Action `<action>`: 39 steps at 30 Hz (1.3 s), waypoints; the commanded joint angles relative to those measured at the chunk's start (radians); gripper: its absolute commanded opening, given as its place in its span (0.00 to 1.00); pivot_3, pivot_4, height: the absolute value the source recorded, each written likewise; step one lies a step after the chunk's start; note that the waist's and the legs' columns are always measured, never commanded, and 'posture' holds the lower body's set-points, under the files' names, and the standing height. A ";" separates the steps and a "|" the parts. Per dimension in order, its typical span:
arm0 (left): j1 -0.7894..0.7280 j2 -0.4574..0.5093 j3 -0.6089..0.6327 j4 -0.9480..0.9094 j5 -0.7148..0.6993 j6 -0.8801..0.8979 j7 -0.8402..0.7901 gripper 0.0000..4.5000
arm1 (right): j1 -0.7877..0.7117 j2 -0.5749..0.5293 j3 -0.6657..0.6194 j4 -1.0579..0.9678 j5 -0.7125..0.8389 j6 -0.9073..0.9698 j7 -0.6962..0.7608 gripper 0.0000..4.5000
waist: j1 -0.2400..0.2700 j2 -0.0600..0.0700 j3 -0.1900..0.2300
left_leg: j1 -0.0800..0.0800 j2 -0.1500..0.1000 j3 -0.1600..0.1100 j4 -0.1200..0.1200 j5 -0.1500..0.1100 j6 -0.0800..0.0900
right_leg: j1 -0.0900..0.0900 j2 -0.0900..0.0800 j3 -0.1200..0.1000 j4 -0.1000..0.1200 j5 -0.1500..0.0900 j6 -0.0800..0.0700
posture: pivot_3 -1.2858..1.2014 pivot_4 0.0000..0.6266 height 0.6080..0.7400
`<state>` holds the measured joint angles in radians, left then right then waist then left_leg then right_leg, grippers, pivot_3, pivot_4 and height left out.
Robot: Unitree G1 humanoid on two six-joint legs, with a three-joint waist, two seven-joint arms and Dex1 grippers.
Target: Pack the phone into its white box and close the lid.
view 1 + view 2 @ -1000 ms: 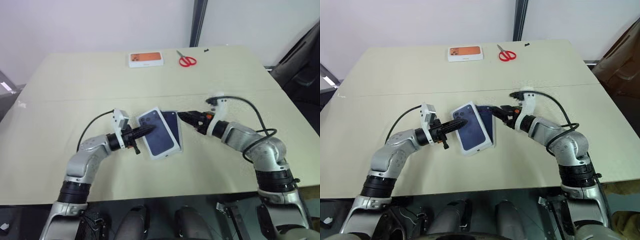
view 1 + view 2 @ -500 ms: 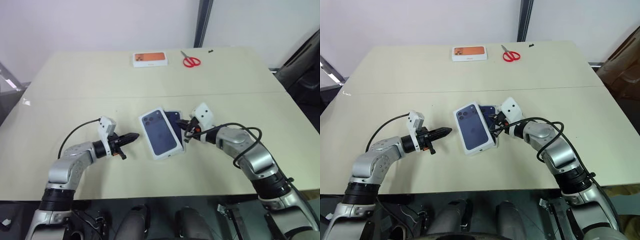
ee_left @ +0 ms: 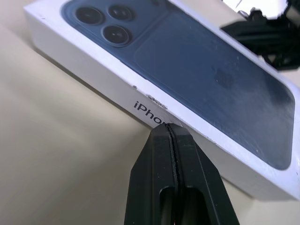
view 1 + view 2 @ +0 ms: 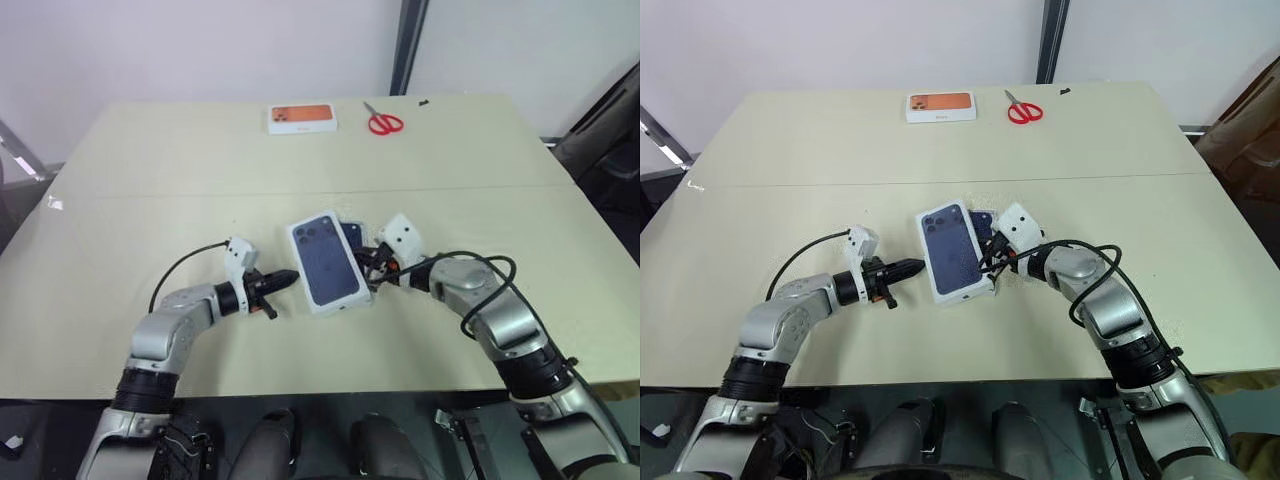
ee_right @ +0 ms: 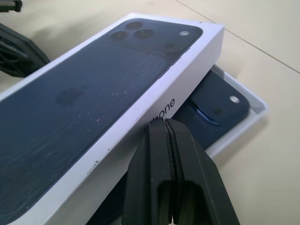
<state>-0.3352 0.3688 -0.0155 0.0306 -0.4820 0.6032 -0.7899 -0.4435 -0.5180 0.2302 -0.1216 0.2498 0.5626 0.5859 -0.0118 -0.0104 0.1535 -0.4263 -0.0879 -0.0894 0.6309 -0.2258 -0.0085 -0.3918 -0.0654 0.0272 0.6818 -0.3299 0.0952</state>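
We find the phone (image 5: 213, 105) lying in the white box (image 5: 248, 105) near the middle of the worktop (image 4: 780, 150); only its camera-corner end shows, the rest being hidden under the lid (image 4: 953, 251). The lid rests askew over the box with its printed face up, one long edge raised above the box wall, so the box is not fully covered. We cannot tell how far the lid's far side sits over the box. The right pincer (image 5: 165, 124) has both fingers pressed together with nothing between them; its tip is at the lettered side wall of the lid, above the exposed part of the phone. The left pincer (image 3: 169, 129) is likewise fully closed and empty, its tip at or just short of the opposite lettered side wall; contact cannot be confirmed. At the far edge of the worktop, well apart, lie a white box with an orange picture (image 4: 940, 104) and red-handled scissors (image 4: 1021, 108).
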 commanded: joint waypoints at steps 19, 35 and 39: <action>-0.073 -0.074 -0.017 0.010 0.017 -0.021 0.026 0.00 | 0.108 0.002 -0.073 -0.138 -0.055 0.040 -0.019 0.01 | 0.001 0.000 0.000 | 0.000 0.000 0.000 0.000 0.000 -0.001 | 0.000 0.000 0.000 0.000 0.000 0.000 | 0.52 0.24 0.95; -0.102 -0.043 0.005 0.083 0.047 -0.063 -0.006 0.00 | 0.108 -0.010 -0.063 -0.098 -0.097 0.012 -0.007 0.01 | 0.000 0.000 0.000 | 0.000 0.000 0.000 0.000 0.001 -0.001 | 0.000 0.000 0.000 0.000 0.000 0.000 | 0.52 0.24 0.95; -0.096 -0.064 -0.008 0.065 0.048 -0.059 0.006 0.00 | 0.105 -0.007 -0.071 -0.090 -0.104 0.011 -0.005 0.01 | 0.001 0.000 0.000 | 0.000 0.000 0.000 0.001 0.001 -0.001 | 0.000 0.000 0.000 0.000 0.000 0.000 | 0.52 0.24 0.95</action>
<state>-0.4182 0.3094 -0.0234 0.1259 -0.4261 0.5602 -0.7835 -0.3269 -0.5239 0.1725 -0.1987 0.1520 0.5946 0.5792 -0.0106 -0.0105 0.1534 -0.4263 -0.0882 -0.0896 0.6314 -0.2250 -0.0097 -0.3914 -0.0652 0.0270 0.6821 -0.3299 0.0952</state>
